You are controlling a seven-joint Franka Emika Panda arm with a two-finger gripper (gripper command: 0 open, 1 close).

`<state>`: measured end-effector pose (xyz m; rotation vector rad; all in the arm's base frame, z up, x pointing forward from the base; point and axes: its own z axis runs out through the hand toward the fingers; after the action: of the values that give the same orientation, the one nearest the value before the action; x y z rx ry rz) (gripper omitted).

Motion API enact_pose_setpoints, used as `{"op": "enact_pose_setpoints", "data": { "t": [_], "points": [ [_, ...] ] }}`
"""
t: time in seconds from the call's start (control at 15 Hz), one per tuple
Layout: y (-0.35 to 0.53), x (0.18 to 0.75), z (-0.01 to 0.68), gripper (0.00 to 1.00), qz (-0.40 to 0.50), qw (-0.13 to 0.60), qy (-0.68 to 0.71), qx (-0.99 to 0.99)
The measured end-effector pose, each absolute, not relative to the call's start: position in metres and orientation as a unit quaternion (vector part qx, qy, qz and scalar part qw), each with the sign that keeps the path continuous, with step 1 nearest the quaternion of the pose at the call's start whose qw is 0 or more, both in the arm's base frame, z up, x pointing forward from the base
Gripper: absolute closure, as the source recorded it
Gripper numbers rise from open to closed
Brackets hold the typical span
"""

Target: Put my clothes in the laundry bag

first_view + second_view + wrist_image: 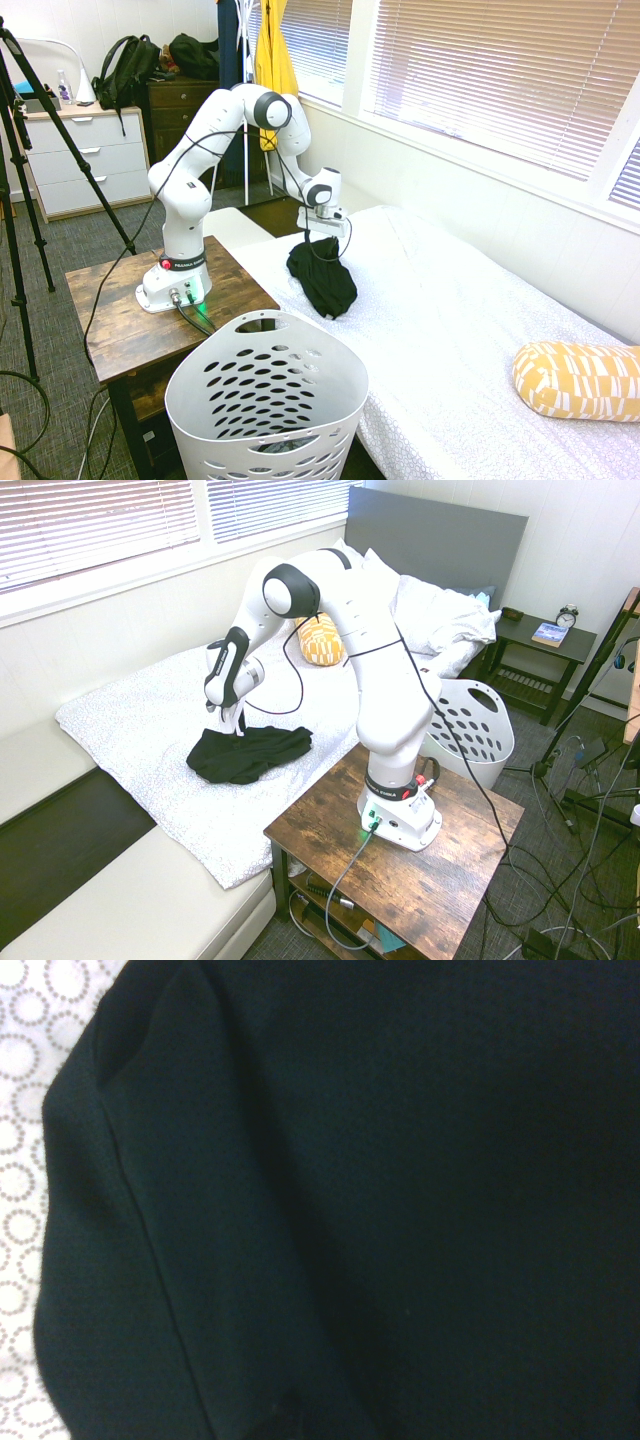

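Note:
The clothes (pixel 322 282) (pixel 248 754), one black garment, lie crumpled on the white bedspread near the bed's edge. My gripper (pixel 322 244) (pixel 228 723) points straight down at one end of the garment, fingers open and just above the fabric. Black cloth (pixel 350 1200) fills the wrist view, with a strip of dotted bedspread (pixel 20 1230) at one side. The laundry bag (pixel 265 400) (pixel 470 730), a white basket with oval holes, stands on the floor beside the bed and the wooden table.
A wooden table (pixel 110 310) (pixel 450 880) stands against the bed. A yellow patterned pillow (pixel 575 380) (pixel 322 640) lies further up the bed. A yellow garment (pixel 272 60) hangs by the window; a black backpack (pixel 125 70) rests on a dresser.

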<state>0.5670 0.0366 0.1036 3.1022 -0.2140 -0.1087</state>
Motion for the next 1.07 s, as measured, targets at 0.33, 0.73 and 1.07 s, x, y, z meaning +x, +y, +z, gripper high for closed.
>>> {"op": "enact_pose_setpoints", "data": {
  "t": [0.33,0.73,1.07],
  "points": [
    [0.025,0.585,0.059,0.0,-0.039,0.032,-0.061,0.997],
    [0.032,0.59,0.044,1.0,-0.044,0.038,-0.049,0.997],
    [0.039,0.589,0.044,1.0,-0.044,0.041,-0.046,0.997]
  ]
}}
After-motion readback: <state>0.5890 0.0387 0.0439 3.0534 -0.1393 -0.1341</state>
